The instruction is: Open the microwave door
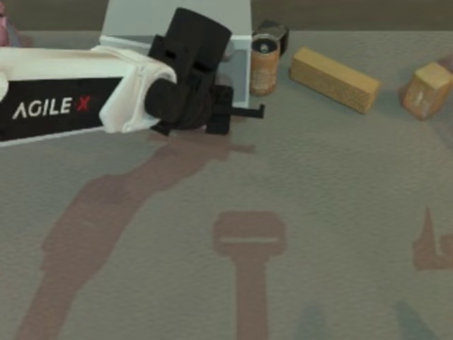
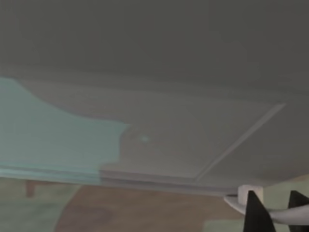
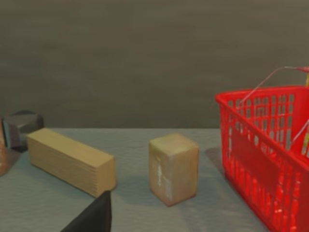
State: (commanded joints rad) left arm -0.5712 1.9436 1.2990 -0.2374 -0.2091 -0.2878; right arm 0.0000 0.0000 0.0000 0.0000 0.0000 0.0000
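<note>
My left gripper (image 1: 244, 112) at front of microwave (image 1: 134, 25), far left of table; fingertips (image 2: 255, 212) either side of white door handle (image 2: 250, 192), jaws apart. Microwave door (image 2: 183, 135) fills left wrist view. My right gripper out of top view, fingers' state unclear; brown can (image 1: 264, 65) beside microwave

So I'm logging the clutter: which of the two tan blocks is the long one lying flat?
The long tan block beside the brown can; the small tan block farther right is stubby, nearly cube-shaped.
</note>
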